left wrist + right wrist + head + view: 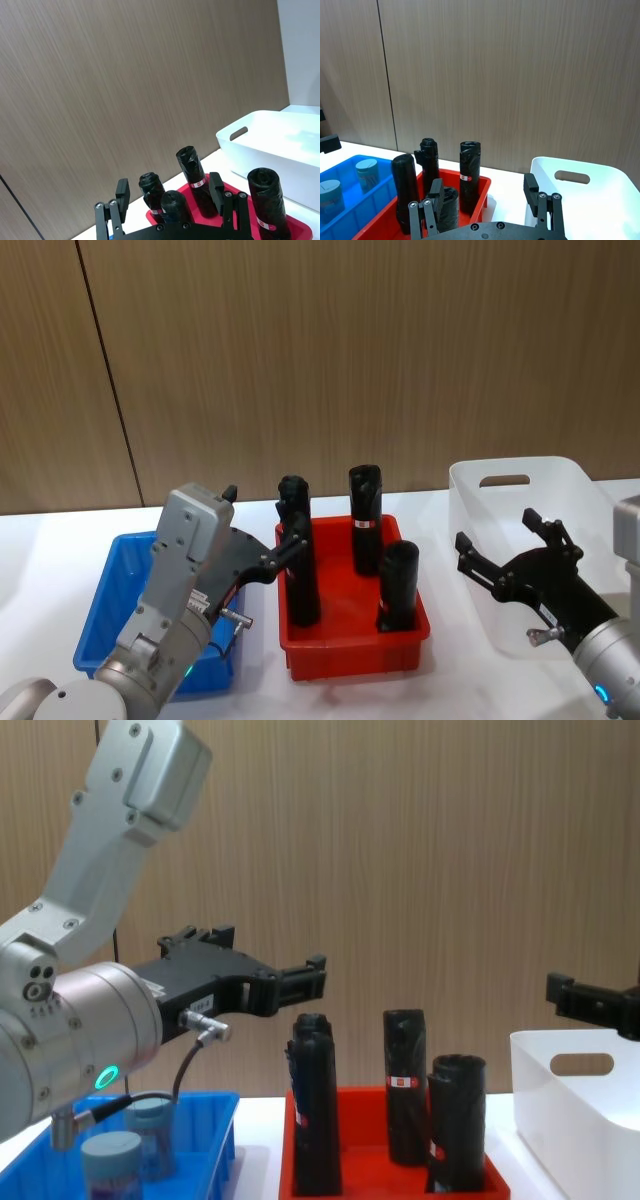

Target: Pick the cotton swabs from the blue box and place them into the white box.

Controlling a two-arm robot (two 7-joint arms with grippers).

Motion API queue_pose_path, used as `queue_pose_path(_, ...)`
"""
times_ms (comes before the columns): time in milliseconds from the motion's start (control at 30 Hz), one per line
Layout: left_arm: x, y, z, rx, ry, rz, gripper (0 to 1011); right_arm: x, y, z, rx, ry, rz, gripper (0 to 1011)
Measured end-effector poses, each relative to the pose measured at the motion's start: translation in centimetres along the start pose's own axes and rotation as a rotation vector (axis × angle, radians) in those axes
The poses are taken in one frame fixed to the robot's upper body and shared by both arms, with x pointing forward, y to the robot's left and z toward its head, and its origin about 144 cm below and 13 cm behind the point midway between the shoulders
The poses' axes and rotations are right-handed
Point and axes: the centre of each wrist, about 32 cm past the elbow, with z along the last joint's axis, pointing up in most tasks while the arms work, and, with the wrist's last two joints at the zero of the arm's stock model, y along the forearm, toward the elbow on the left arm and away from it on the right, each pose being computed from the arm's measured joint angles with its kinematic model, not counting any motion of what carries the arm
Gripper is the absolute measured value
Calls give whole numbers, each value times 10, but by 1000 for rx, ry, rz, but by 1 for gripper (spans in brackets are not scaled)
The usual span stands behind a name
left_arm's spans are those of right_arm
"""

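white table [60,535], brown wood-panel wall [350,360] behind, dark vertical seam in the panels. two cotton swabs [110,1160] jars upright in blue box [105,585] on the left. red bin [350,660] mid-table with four black rolls [365,505], white box [510,468] on the right. left claw [169,181] wide open, holding nothing, raised over blue box's right edge by the red bin. right claw [496,527] wide open, holding nothing, over white box's left side.

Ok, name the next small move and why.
Probably lower the left gripper into the blue box onto a cotton swab jar: it hangs open above that box's right edge, with two jars inside. The right gripper hovers open over the white box.
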Motion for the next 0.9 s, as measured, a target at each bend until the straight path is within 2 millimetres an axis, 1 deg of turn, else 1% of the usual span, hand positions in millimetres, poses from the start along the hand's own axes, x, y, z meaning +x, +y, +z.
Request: queue_pose_path(900, 0, 0, 0, 0, 0, 0, 1004, 0, 0, 0, 0, 0, 0, 1002)
